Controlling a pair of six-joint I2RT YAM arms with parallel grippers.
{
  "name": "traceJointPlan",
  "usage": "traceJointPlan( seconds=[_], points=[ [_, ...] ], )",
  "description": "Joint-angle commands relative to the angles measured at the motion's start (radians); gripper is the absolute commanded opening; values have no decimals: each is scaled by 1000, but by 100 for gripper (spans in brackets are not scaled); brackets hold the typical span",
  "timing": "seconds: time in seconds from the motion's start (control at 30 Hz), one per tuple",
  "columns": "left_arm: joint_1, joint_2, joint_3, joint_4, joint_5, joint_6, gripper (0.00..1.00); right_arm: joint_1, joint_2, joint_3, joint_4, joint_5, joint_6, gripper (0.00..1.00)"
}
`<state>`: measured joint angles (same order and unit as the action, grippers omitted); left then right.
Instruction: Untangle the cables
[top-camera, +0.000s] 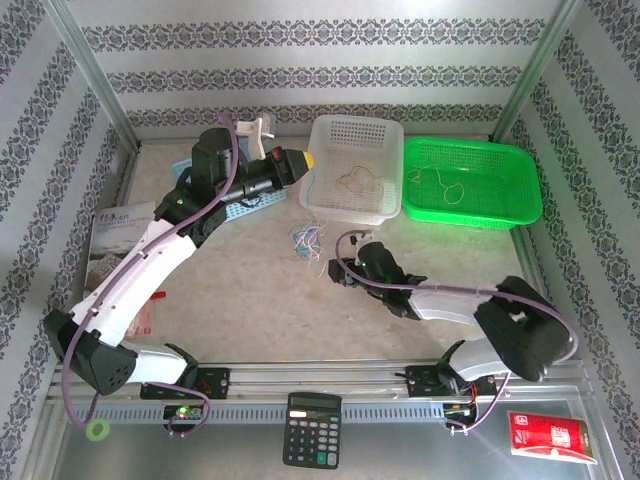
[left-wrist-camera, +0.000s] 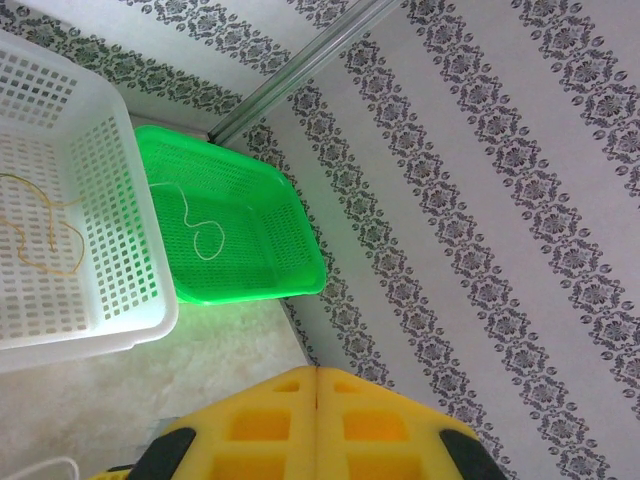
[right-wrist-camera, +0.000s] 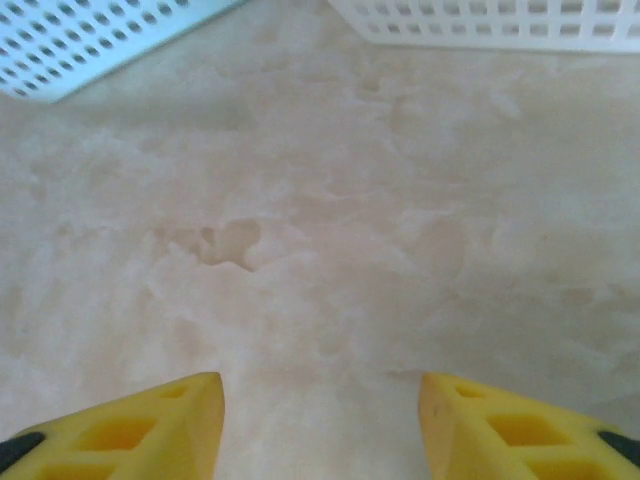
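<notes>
Top external view shows a small tangle of blue and whitish cables (top-camera: 308, 240) on the worktop (top-camera: 250, 290), near its middle and just on the near side of the white basket (top-camera: 355, 122). One yellowish-tan cable (top-camera: 355, 182) lies inside the white basket. One whitish cable (top-camera: 447, 185) lies in the green basket (top-camera: 470, 143) to the right of it. The left hand (top-camera: 303, 160) hangs at the left rim of the white basket. Its fingers (left-wrist-camera: 250, 420) are pressed together, with a blue cable between them. The right hand (top-camera: 340, 272) is low over the worktop, near the tangle on its right. In the right wrist view its fingers (right-wrist-camera: 150, 420) stand apart and empty.
</notes>
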<state>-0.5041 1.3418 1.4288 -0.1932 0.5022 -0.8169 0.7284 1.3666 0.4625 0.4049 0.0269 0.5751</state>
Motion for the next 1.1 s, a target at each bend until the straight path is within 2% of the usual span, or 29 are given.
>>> traceJointPlan(
  seconds=[0.0, 0.23, 0.4, 0.87, 0.97, 1.07],
  points=[
    [-13, -9, -21, 37, 21, -2, 0, -4, -118, -35, -26, -11, -13, 60],
    [-13, -14, -56, 53, 27, 1, 0, -3, -343, -23, -113, -31, -60, 69],
    [-13, -3, -62, 60, 36, 1, 0, 2, -362, 73, -144, -39, -105, 72],
    [-22, -15, -70, 85, 50, -32, 0, 47, -22, 410, -58, -38, -194, 71],
    [-24, -20, -63, 95, 53, -45, 0, 54, 49, 417, -3, -5, -184, 68],
    [-26, -25, -46, 100, 58, -57, 0, 53, 113, 402, 62, 25, -168, 61]
  ],
)
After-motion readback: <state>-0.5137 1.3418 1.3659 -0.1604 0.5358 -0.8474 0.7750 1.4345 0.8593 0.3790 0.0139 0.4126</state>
